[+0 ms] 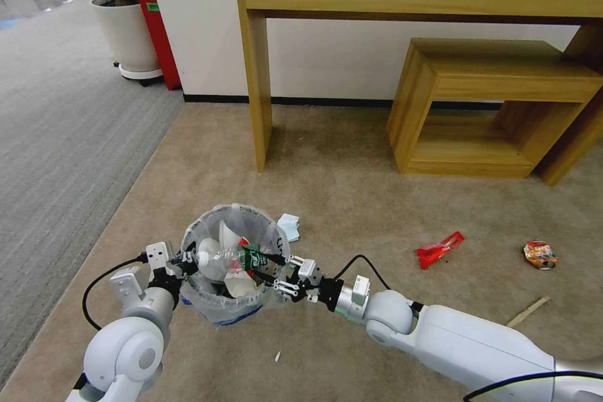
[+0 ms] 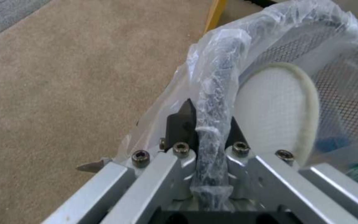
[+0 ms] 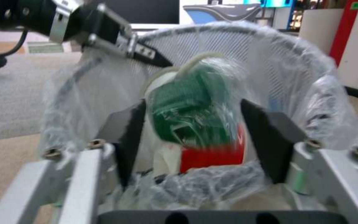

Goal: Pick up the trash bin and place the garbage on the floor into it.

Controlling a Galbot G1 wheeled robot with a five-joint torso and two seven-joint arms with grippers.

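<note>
Pinched tight in the left gripper (image 2: 210,119) is the trash bin (image 1: 233,301) rim, so it is kept off the floor (image 1: 352,188). Over it, the right gripper (image 3: 193,137) is spread so the bottle (image 3: 191,118) is let fall in.

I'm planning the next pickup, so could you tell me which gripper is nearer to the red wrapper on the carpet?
Right. The right gripper is open over the trash bin, on the side facing the red wrapper; the left gripper clamps the bin's far rim.
</note>
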